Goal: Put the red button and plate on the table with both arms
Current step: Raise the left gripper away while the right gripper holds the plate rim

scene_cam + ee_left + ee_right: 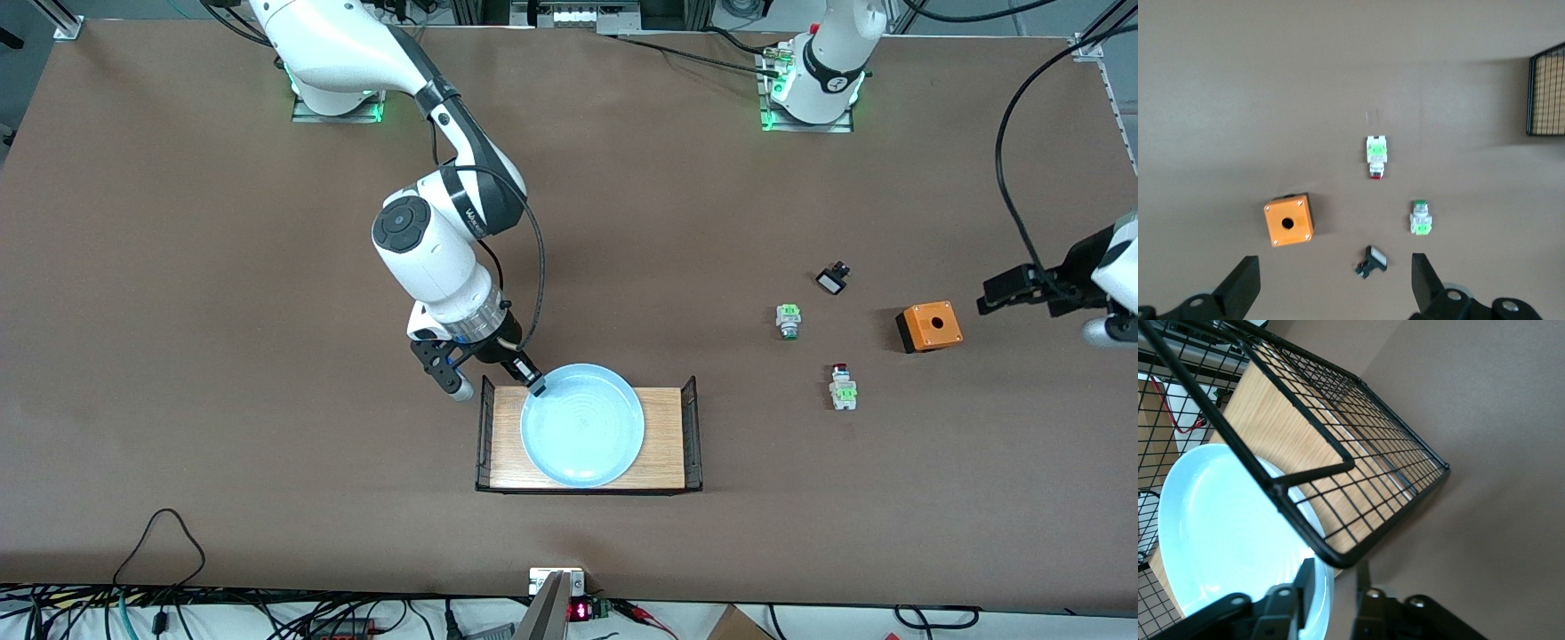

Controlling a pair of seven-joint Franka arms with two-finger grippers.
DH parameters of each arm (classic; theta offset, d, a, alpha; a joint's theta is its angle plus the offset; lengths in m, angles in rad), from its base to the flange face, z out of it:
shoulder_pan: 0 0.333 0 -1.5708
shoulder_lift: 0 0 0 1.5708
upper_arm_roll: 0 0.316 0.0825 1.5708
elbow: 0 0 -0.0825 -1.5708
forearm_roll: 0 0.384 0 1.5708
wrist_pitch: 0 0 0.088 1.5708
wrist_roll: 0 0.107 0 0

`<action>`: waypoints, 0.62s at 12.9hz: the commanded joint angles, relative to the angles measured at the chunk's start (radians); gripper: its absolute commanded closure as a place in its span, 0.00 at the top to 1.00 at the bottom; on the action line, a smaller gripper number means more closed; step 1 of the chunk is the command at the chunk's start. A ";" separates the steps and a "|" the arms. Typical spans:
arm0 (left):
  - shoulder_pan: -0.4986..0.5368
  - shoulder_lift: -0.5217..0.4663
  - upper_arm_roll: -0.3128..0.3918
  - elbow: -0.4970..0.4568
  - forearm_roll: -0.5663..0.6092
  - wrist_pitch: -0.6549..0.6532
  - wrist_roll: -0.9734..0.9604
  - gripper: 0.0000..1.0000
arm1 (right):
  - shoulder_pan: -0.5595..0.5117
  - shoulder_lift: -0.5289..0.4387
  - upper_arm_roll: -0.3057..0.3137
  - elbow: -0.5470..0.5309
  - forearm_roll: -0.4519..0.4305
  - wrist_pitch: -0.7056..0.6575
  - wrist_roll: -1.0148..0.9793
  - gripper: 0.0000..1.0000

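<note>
Right gripper [536, 385] is closing on the rim of the plate [582, 427], one finger inside and one outside, probably so it can be lifted off the wooden tray [669, 444], where it lies. That tray's wire end [485, 427] stands just beside the fingers and could snag them. Toward the left arm's end, the red button [842, 384] already lies on the table [222, 356], near a green part [788, 320], a black part [833, 279] and an orange box [929, 326]. Left gripper [1331, 283] is moving beside them, spread wide and empty.
</note>
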 commanded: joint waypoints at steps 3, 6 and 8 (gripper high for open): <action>0.075 -0.117 -0.122 -0.021 0.065 -0.104 -0.045 1.00 | 0.005 0.018 -0.003 0.027 0.021 0.001 -0.017 0.27; 0.068 -0.181 -0.121 -0.033 0.059 -0.147 -0.053 1.00 | 0.006 0.018 -0.003 0.027 0.020 0.002 -0.019 0.20; 0.066 -0.212 -0.119 -0.053 0.056 -0.156 -0.053 1.00 | 0.009 0.024 -0.003 0.026 0.018 0.004 -0.017 0.17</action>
